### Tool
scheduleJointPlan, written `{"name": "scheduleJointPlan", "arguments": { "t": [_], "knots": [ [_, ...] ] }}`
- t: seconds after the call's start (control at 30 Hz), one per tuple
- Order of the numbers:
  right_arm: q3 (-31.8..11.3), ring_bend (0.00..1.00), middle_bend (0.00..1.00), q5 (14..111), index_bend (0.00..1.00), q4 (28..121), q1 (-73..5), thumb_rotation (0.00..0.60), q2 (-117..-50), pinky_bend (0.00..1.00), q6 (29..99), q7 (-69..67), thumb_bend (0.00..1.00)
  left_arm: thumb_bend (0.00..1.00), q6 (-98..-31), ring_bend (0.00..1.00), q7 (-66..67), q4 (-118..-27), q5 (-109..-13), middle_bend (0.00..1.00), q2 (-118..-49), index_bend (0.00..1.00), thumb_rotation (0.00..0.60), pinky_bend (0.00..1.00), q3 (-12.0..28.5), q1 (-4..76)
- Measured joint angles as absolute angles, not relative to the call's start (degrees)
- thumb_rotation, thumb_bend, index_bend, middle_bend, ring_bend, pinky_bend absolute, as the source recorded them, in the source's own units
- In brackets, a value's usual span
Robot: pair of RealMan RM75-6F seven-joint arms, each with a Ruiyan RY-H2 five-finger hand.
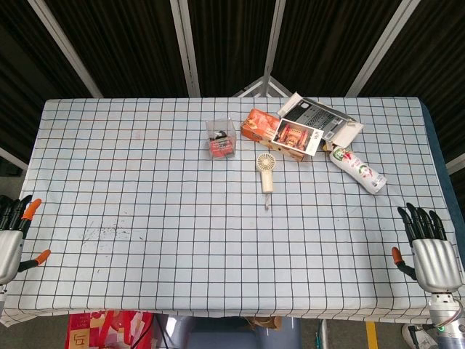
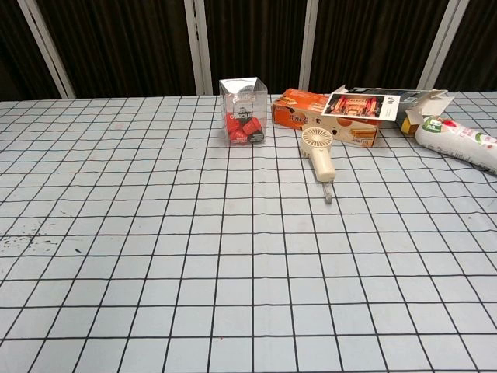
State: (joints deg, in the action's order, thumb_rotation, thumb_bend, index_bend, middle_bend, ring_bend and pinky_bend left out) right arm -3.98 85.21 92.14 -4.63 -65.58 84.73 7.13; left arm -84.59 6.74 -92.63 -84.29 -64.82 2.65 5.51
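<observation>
Head view: left hand and right hand spread, holding nothing.

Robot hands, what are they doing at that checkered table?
Neither hand holds anything. The left hand and the right hand hover open at the near corners of the table, fingers spread. Far from both, toward the back, lie a small handheld fan, a clear box with red things inside, an orange box beside an open carton, and a white bottle on its side.
</observation>
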Motion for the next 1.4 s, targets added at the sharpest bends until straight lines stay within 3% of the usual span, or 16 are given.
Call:
{"name": "scheduleJointPlan", "arguments": {
  "t": [0.8, 0.83, 0.9, 0.93, 0.97, 1.07, 1.2, 1.4],
  "knots": [
    [-3.7, 0.01, 0.00, 85.7, 0.00, 93.2, -4.9, 0.600, -65.2, 0.03, 84.2, 5.1, 0.41, 0.05, -85.1, 0.00, 5.9, -93.5, -84.5, 0.00, -64.3, 0.00, 0.600, 0.00, 2.4, 5.0],
    [-3.8, 0.04, 0.01, 85.9, 0.00, 93.2, -5.0, 0.600, -65.2, 0.08, 84.1, 4.7, 0.41, 0.05, -85.2, 0.00, 5.8, -93.5, -84.6, 0.00, -64.2, 0.00, 0.600, 0.00, 2.4, 5.0],
    [-3.9, 0.19, 0.11, 86.2, 0.00, 93.3, -5.5, 0.600, -65.1, 0.28, 83.7, 3.5, 0.41, 0.05, -85.2, 0.00, 5.7, -93.4, -84.9, 0.00, -64.2, 0.00, 0.600, 0.00, 2.3, 5.0],
    [-4.1, 0.35, 0.25, 86.2, 0.00, 93.3, -5.8, 0.600, -65.0, 0.44, 83.4, 3.0, 0.41, 0.05, -85.1, 0.00, 5.7, -93.4, -84.9, 0.00, -64.2, 0.00, 0.600, 0.00, 2.3, 5.0],
    [-4.3, 0.46, 0.36, 86.2, 0.00, 93.4, -6.2, 0.600, -64.9, 0.53, 83.1, 2.4, 0.41, 0.05, -85.1, 0.00, 5.5, -93.4, -84.9, 0.00, -64.1, 0.00, 0.600, 0.00, 2.3, 5.1],
    [-5.5, 0.69, 0.59, 85.8, 0.00, 93.7, -7.8, 0.600, -64.7, 0.71, 81.2, 0.7, 0.41, 0.05, -85.0, 0.00, 5.0, -93.5, -85.0, 0.00, -64.0, 0.00, 0.600, 0.00, 2.3, 5.1],
    [-7.5, 0.85, 0.77, 84.3, 0.00, 94.8, -11.4, 0.600, -64.5, 0.83, 76.6, 0.5, 0.51, 0.05, -84.7, 0.00, 4.8, -93.5, -85.1, 0.00, -63.9, 0.00, 0.600, 0.00, 2.3, 5.3],
    [-11.4, 0.90, 0.82, 80.5, 0.00, 96.9, -19.0, 0.600, -65.9, 0.86, 67.9, 4.5, 0.64, 0.05, -83.8, 0.00, 4.6, -93.7, -84.7, 0.00, -63.7, 0.00, 0.600, 0.00, 2.2, 5.5]
  ]
}}
